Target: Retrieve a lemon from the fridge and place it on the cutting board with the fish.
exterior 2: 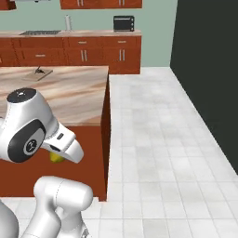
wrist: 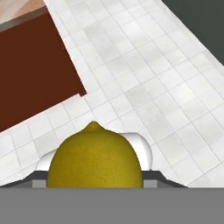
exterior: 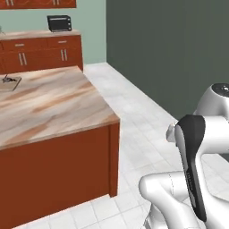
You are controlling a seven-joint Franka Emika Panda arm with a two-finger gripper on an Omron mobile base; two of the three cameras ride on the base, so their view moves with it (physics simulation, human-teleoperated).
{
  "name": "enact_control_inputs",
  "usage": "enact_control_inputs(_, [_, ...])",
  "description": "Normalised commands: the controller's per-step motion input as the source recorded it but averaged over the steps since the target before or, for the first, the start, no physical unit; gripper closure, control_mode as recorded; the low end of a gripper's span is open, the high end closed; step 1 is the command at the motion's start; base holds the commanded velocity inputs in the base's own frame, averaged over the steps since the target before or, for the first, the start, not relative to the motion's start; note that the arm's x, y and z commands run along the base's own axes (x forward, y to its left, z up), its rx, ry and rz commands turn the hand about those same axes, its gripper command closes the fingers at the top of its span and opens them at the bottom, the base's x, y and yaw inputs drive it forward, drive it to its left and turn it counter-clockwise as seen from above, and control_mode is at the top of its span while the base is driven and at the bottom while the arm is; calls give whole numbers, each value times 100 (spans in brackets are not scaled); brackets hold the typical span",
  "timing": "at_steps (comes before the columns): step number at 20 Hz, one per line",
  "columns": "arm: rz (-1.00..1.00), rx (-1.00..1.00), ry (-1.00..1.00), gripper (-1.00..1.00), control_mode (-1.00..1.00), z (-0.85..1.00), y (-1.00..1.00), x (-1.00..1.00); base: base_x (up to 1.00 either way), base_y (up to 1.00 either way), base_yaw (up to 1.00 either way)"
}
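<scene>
lemon pinched between the gripper's jaws, nub pointing away from the hand, above white floor tiles

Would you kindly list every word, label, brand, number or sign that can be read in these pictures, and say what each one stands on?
None: no readable text in any view.
The toaster oven on the back counter has a plain dark front.
The cabinets, the island countertop and the cutting board carry no lettering.
The lemon, held in the gripper, bears no sticker or mark.
</scene>
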Motion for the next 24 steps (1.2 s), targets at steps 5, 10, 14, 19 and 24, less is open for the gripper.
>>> enact_control_inputs(5, [0, 0, 0, 100, 100, 0, 0, 0, 27, -100, 23])
enact_control_inputs(10, [0, 0, 0, 100, 100, 0, 0, 0, 44, -100, 18])
enact_control_inputs(14, [0, 0, 0, 100, 100, 0, 0, 0, 66, -100, 21])
enact_control_inputs(19, [0, 0, 0, 100, 100, 0, 0, 0, 92, -100, 23])
enact_control_inputs(24, [0, 0, 0, 100, 100, 0, 0, 0, 100, -100, 22])
